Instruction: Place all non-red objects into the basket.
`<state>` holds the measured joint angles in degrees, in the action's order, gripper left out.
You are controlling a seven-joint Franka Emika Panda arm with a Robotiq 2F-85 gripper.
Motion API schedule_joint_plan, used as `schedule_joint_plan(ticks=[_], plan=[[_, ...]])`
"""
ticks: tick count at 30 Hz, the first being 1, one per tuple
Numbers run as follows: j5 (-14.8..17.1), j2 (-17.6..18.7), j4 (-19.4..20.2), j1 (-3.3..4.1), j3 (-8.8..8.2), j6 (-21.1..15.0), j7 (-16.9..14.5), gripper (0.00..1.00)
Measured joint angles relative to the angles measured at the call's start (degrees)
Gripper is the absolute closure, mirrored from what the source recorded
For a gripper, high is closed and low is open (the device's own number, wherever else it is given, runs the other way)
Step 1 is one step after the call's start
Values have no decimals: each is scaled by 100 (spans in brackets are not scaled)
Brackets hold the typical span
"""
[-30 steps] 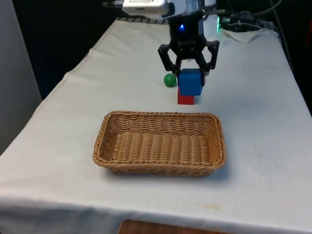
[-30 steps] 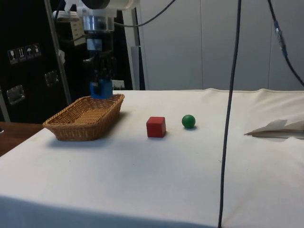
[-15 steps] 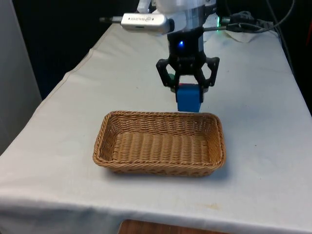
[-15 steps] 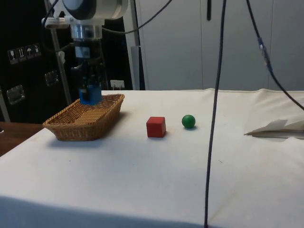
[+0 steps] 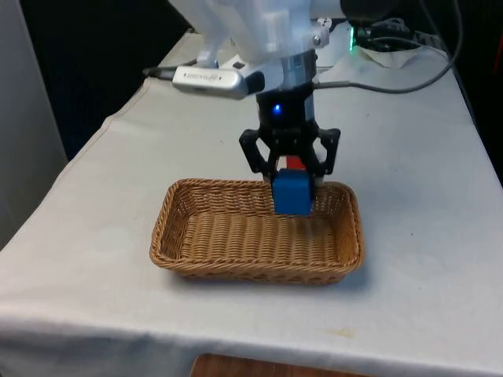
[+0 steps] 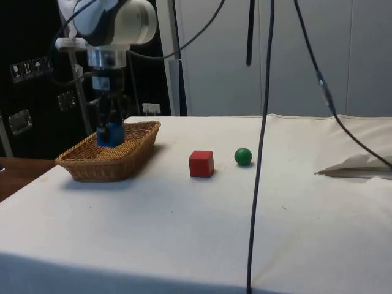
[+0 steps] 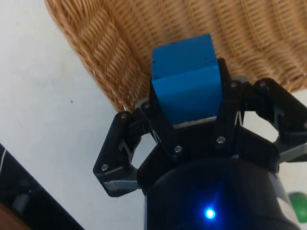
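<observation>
Front view: we see the gripper [image 5: 288, 166] clamping the blue cube [image 5: 291, 192] above the wicker basket [image 5: 196, 243], near its far rim. Side view: we find the red cube [image 6: 201, 163] and green ball [image 6: 243, 157] on the white cloth [image 6: 184, 226], well apart from the basket. Wrist view: we see the blue cube pinched over the basket's wall.

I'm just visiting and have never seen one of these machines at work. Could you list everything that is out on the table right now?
basket: one, woven tan wicker, on the cloth nearest the front camera.
blue block: one, blue, held over the basket's far end, not yet set down.
red cube: one, red, on the cloth beside the basket.
green ball: one, green, on the cloth just past the red cube.
table: one, under a white cloth.
hand: one, black, two fingers shut on the blue block.
</observation>
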<state>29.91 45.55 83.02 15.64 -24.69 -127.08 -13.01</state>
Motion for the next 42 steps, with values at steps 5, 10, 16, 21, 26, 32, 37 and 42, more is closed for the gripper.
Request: schedule_joint_plan(ticks=[5, 10, 16, 21, 26, 32, 37, 42], plan=[[120, 338, -338, -69, -6, 0, 0, 97], [229, 630, -613, -115, -11, 0, -6, 97], [315, 877, -814, -143, -11, 0, -6, 95], [350, 911, -842, -149, -11, 0, -6, 62], [367, 934, -854, -149, -11, 0, -6, 2], [372, 940, -859, -149, -11, 0, -6, 0], [372, 940, -877, -155, -17, 0, -6, 0], [372, 785, -957, -132, -109, 235, 34, 0]])
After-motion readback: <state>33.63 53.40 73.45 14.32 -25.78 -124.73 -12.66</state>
